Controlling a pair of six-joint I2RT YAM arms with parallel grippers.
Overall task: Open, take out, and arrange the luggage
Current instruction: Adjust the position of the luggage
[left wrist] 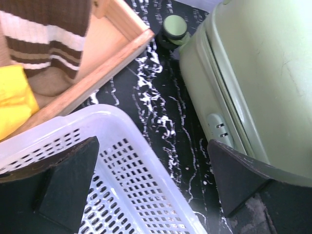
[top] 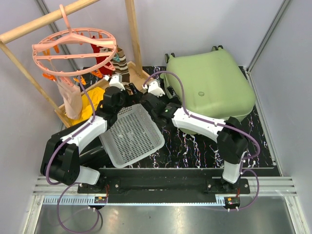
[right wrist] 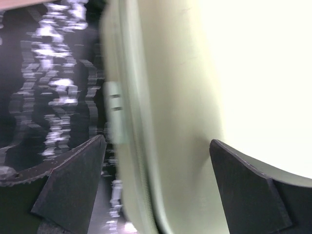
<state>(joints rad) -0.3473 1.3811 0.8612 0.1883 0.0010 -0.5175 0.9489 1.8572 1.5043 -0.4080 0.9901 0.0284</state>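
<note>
The luggage (top: 214, 78) is a large light-green hard-shell suitcase lying flat and closed at the back right, wheels (top: 169, 57) at its far edge. My right gripper (top: 153, 87) hovers at its left side. In the blurred right wrist view this gripper (right wrist: 157, 141) is open, and the luggage (right wrist: 195, 97) with its zipper seam fills the space beyond the jaws. My left gripper (top: 116, 80) is just left of it, open (left wrist: 152, 144) and empty. It sits above the basket's corner, with the luggage (left wrist: 263, 73) to its right.
A white perforated basket (top: 131, 134) lies between the arms on the black marbled mat (left wrist: 161, 112). A wooden rack (left wrist: 112, 58) at the back left holds a brown striped garment (top: 120, 61) and yellow cloth (top: 92, 100). A pink peg hanger (top: 73, 48) hangs above.
</note>
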